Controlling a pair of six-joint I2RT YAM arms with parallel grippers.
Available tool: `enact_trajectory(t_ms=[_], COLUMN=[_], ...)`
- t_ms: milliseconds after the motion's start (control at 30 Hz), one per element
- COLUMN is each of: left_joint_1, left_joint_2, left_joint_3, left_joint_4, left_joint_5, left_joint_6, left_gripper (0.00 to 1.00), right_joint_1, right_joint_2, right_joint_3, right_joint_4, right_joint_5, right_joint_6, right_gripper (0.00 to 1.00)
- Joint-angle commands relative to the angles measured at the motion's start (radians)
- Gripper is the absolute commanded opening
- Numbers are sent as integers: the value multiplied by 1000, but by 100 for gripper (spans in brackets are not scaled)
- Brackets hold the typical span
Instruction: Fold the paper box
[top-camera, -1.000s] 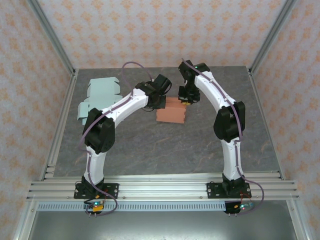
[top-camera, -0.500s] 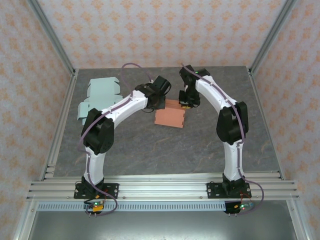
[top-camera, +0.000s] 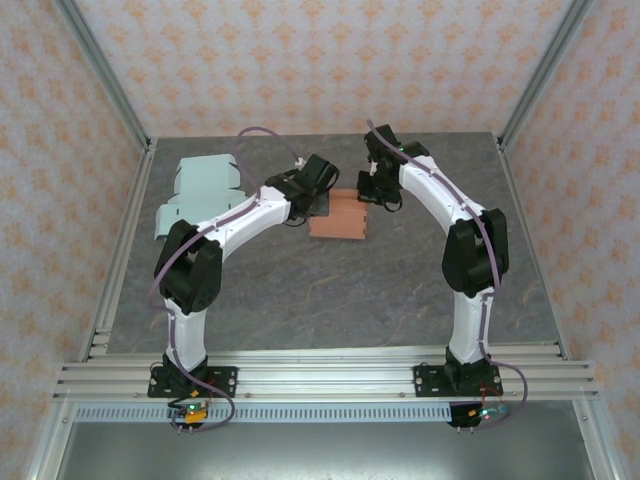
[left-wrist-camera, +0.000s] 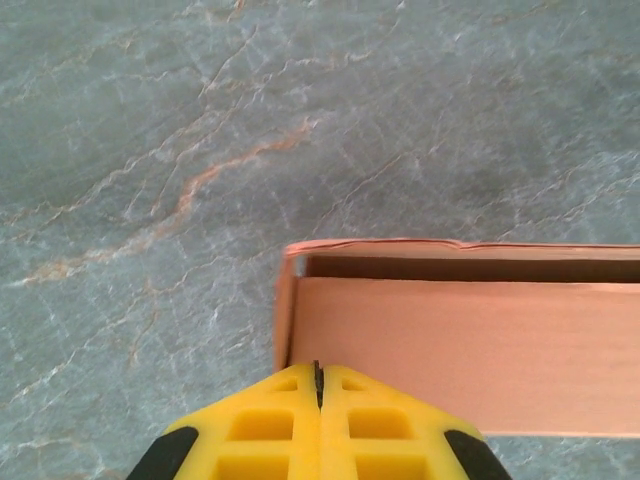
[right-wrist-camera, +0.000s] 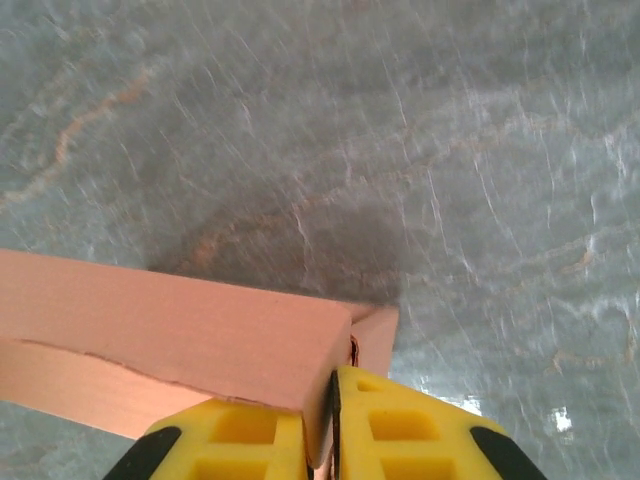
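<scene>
The salmon paper box (top-camera: 337, 214) lies in the middle of the table's far half, partly formed, with an open slot along its top edge (left-wrist-camera: 470, 266). My left gripper (top-camera: 320, 199) is at the box's left end; its yellow fingers are shut, and their tips (left-wrist-camera: 319, 366) rest against the box's near wall (left-wrist-camera: 470, 345) close to the corner. At the box's right end my right gripper (top-camera: 369, 194) is shut on it: the end of a box panel (right-wrist-camera: 170, 320) runs down between the yellow fingers (right-wrist-camera: 332, 388), next to a small end flap (right-wrist-camera: 375, 335).
A flat pale-teal cardboard blank (top-camera: 200, 192) lies at the back left. Metal rails (top-camera: 118, 250) border the grey marbled table on both sides. Patterned walls close off the back and sides.
The box has shifted a little toward the back and left and turned slightly. Both grippers have moved with it, the right one toward the far side.
</scene>
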Motion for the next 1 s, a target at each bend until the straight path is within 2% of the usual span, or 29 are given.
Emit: enact_trajectory(t_ms=[0,200,367,500,667,800,867,967], left_joint_1=[-13,-13,-11,18,120,184,203,226], left_joint_2=[-39,-32,-39,-109,-187,-227,-236,-223], left_joint_3=[-17,-59,-134,-174,-227,-231,-232,-231], left_joint_4=[103,211,275,299,323,313,313,333], left_joint_5=[-71,-140,-120,-42,102,174,189,217], left_joint_6=[-6,5,-5,-5,-57,-58,-57,-50], left_gripper=[5,3,5,13,20,28,40,50], right_joint_1=[3,4,2,3,4,4,3,2], right_joint_2=[-41,-55,-93,-78,-75,-60,-52,-40], right_joint_3=[9,-64,-186,-175,-170,-145,-125,-101], right_joint_4=[118,246,360,338,328,307,289,267], right_joint_5=[35,86,122,137,136,123,116,103], right_joint_6=[-38,-60,-70,-80,-86,-92,-101,-126], right_gripper=[14,14,13,13,14,13,13,13])
